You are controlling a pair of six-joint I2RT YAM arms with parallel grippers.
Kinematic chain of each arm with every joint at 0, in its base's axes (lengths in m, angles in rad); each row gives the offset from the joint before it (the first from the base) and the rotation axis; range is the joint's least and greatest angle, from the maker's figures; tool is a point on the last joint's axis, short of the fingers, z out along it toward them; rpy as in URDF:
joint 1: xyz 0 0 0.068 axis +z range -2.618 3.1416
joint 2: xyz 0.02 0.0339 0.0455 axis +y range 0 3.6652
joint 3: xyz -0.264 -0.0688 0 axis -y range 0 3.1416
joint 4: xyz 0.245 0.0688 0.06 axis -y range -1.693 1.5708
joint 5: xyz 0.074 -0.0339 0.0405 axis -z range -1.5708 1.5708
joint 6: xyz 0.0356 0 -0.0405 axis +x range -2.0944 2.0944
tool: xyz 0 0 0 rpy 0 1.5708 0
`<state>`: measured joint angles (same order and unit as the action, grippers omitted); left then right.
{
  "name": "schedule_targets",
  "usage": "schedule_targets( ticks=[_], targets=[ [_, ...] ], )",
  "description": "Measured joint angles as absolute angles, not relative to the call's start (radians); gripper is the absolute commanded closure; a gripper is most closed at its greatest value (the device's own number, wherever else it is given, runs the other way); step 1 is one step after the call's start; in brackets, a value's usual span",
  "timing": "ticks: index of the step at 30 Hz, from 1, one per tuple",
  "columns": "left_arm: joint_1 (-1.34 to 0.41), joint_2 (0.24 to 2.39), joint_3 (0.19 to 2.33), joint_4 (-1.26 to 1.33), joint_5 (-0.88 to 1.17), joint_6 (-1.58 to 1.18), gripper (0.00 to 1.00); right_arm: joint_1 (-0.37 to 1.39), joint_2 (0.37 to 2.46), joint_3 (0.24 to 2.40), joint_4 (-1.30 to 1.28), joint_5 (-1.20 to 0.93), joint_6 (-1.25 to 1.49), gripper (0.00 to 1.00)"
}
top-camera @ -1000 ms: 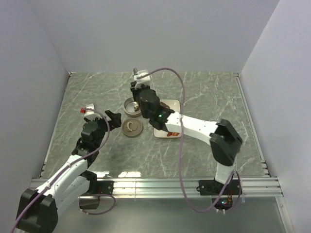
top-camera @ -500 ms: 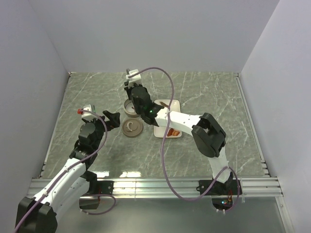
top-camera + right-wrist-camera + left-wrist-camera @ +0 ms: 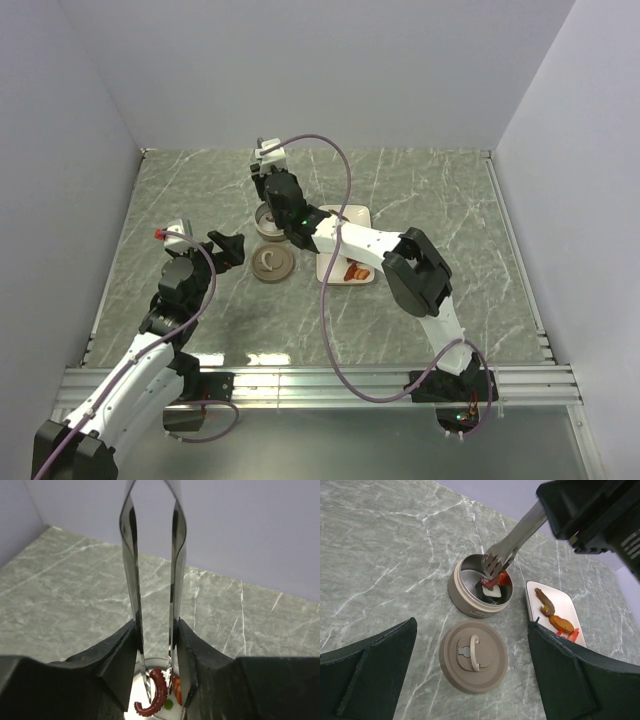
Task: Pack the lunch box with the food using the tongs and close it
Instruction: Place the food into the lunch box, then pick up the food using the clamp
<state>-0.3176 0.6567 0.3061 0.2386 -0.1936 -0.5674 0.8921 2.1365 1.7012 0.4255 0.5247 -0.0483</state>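
On the grey-green marbled counter (image 3: pixel 430 200), left of centre, items as follows.

1. Tin (image 3: pixel 465 600): is standing upright and open, silvery inside, brownish outside. Food (image 3: pixel 492 586) is lying in it: red and orange pieces and a dark-and-white one.

2. Lid (image 3: pixel 474 655): is lying flat on the counter, curved handle up, just beside the tin on its near side and off it.

3. Plate (image 3: pixel 568 605): white, rectangular, is sitting just right of the tin. A shrimp-shaped piece (image 3: pixel 546 605) and an orange piece (image 3: pixel 565 626) are lying on it.

4. Tongs (image 3: pixel 174 555): are slanting down into the tin's mouth. Their tips are flanking a red curled piece (image 3: pixel 157 692). Whether they are pinching it cannot be told.

5. Right tool (image 3: pixel 156 647): is reaching over the tin and clamping both arms of the tongs between its fingers, part-way along their length.

6. Left tool (image 3: pixel 229 246): is standing wide, holding nothing. It is hovering near the lid, on its left in the overhead view, and touching neither lid nor tin.
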Motion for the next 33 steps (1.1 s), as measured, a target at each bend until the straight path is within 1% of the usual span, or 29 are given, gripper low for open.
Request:
schedule_targets(
  ticks=[8, 12, 15, 20, 25, 29, 33],
  targets=[
    [-0.318, 0.643, 0.297, 0.216, -0.204, -0.571, 0.01, 0.892, 2.144, 1.701, 0.403, 0.518, -0.045, 0.52],
    [-0.318, 0.643, 0.297, 0.212, -0.208, -0.571, 0.01, 0.892, 2.141, 1.687, 0.41, 0.51, -0.042, 0.52],
    [-0.318, 0.643, 0.297, 0.212, -0.208, -0.571, 0.01, 0.892, 2.12, 1.634, 0.422, 0.51, -0.042, 0.52],
    [-0.318, 0.643, 0.297, 0.212, -0.208, -0.571, 0.01, 0.892, 1.997, 1.455, 0.462, 0.508, -0.035, 0.54],
    [-0.318, 0.644, 0.297, 0.212, -0.209, -0.571, 0.01, 0.891, 1.799, 1.282, 0.528, 0.507, -0.03, 0.55],
    [-0.318, 0.646, 0.297, 0.212, -0.209, -0.571, 0.01, 0.891, 1.659, 1.184, 0.593, 0.511, -0.024, 0.55],
    [-0.318, 0.66, 0.297, 0.221, -0.208, -0.57, 0.01, 0.891, 1.579, 1.106, 0.625, 0.535, -0.021, 0.55]
  ],
)
